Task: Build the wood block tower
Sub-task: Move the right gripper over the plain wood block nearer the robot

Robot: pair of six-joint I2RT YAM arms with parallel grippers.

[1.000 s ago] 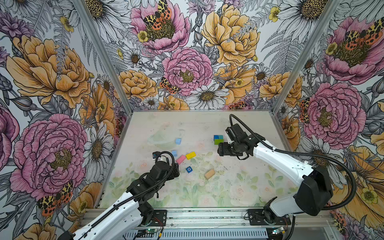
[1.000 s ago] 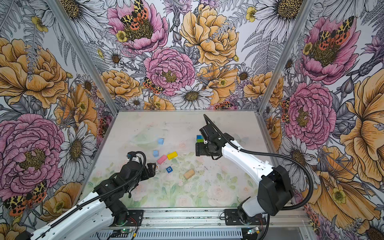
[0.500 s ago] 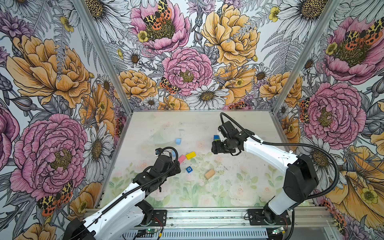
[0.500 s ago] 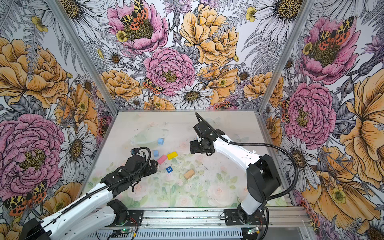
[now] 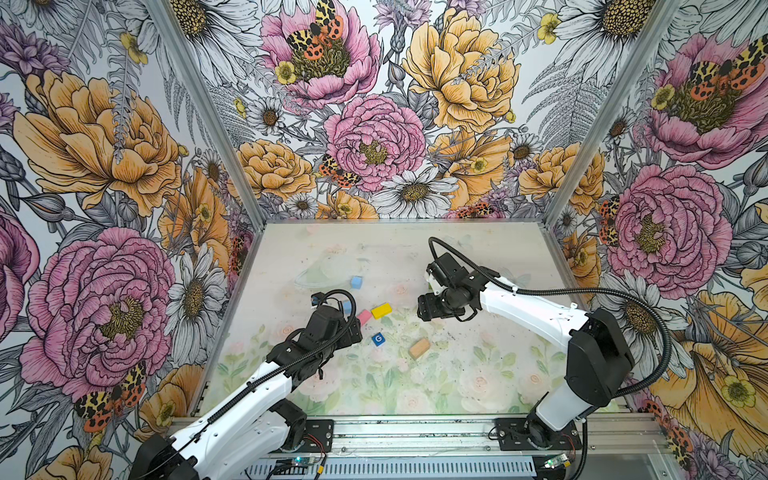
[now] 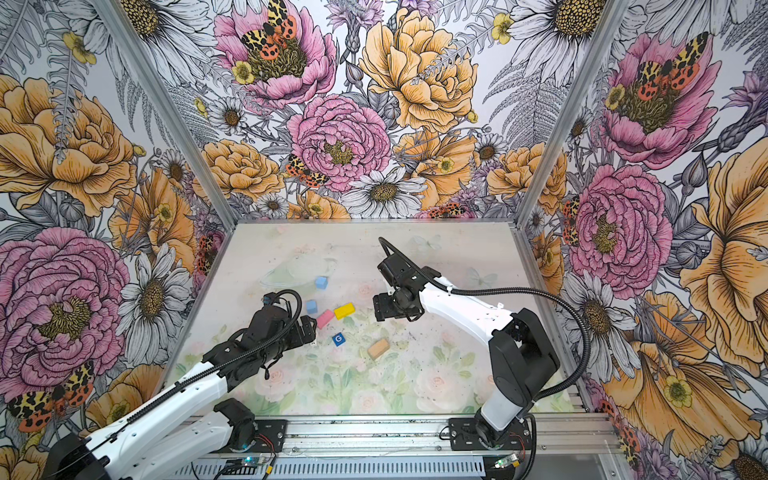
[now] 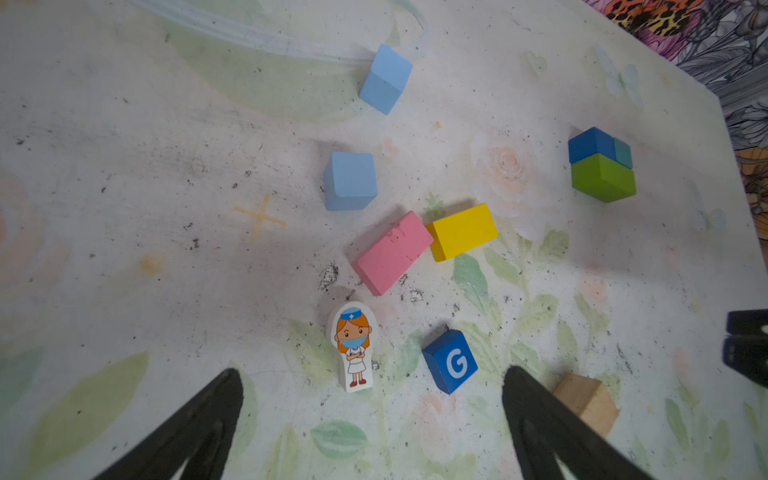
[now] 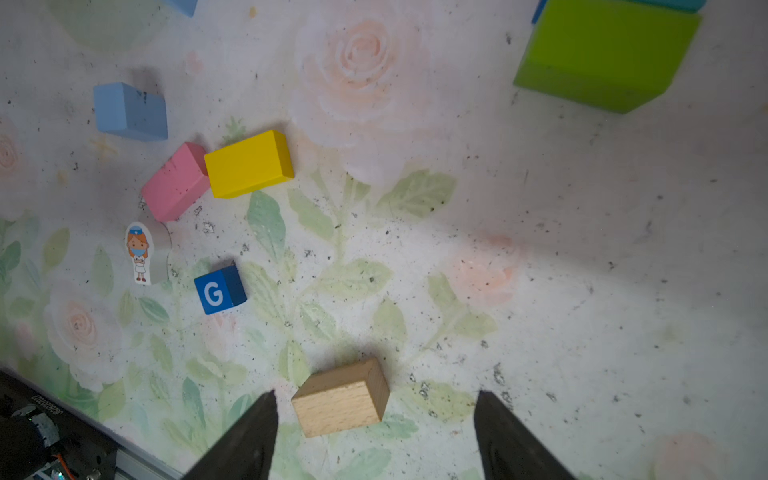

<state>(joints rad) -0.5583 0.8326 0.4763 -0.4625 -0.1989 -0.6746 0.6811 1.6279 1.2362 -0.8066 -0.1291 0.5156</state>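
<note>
Pale tabletop point(image 5: 374, 245) fills lower centre in both top views; faded print of roses and green leaves, dark specks point(image 7: 330, 276) scattered across it. Faint yellow cross mark point(image 7: 261, 216) left of centre in left wrist view. Faded printed curve point(image 7: 266, 39) lies at upper edge there. Floral wallpaper point(image 5: 374, 137) on three walls: pink peonies, orange blooms, daisies, moths. Metal corner posts point(image 5: 205, 108) slant upward at left and right. Silver rail point(image 5: 415, 432) along bottom edge.
</note>
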